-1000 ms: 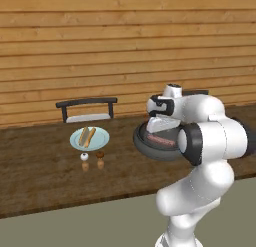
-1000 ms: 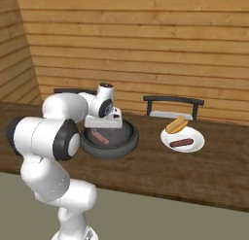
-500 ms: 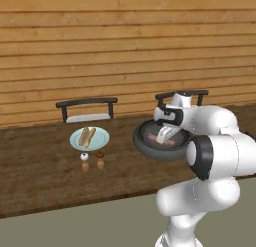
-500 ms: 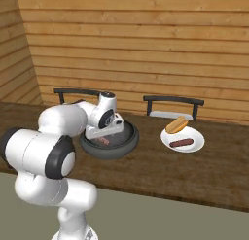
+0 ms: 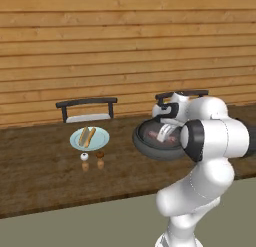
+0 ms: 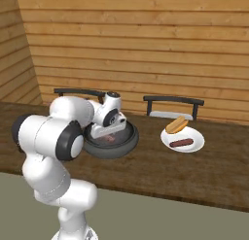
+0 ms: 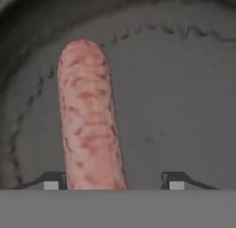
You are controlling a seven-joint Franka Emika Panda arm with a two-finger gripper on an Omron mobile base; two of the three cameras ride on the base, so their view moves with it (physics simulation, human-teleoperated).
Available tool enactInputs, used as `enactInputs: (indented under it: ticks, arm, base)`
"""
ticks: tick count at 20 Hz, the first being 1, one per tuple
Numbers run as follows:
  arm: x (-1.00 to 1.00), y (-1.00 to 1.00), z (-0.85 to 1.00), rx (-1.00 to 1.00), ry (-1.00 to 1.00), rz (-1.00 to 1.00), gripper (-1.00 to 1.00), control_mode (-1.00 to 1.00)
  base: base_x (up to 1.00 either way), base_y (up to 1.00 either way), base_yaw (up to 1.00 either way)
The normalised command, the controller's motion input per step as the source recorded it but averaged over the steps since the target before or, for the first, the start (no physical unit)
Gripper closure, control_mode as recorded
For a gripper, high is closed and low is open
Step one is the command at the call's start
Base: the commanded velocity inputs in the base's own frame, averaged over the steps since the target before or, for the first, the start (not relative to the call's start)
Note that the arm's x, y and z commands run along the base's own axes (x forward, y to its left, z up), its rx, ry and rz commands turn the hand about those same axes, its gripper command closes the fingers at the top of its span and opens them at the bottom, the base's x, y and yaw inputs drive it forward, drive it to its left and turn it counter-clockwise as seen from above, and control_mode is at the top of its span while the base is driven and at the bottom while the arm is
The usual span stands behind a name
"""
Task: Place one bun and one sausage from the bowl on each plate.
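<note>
Left base view shows the arm now bent lower over the bowl [image 5: 159, 141] than a moment ago, its gripper [image 7: 110, 183] down inside with fingers apart around the sausage [image 7: 88, 116]; the pale blue plate [image 5: 89, 138] needs it, the white plate [image 6: 183, 139] is served.

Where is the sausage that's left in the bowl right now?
The sausage lies on the floor of the bowl, directly under the gripper, hard against its left fingertip in the hand view.
</note>
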Motion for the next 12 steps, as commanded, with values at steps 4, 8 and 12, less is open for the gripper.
enactInputs:
  ticks: [4,8,12]
  arm:
    - [-0.31,0.00,-0.01,0.00,-0.06,0.01,1.00,-1.00]
    - [-0.54,0.20,0.81,0.00,-0.13,-0.05,1.00,-1.00]
    - [-0.56,0.92,1.00,0.00,-0.07,-0.26,1.00,-1.00]
  base:
    - [0.00,0.00,0.00]
    - [0.00,0.00,0.00]
    - [0.00,0.00,0.00]
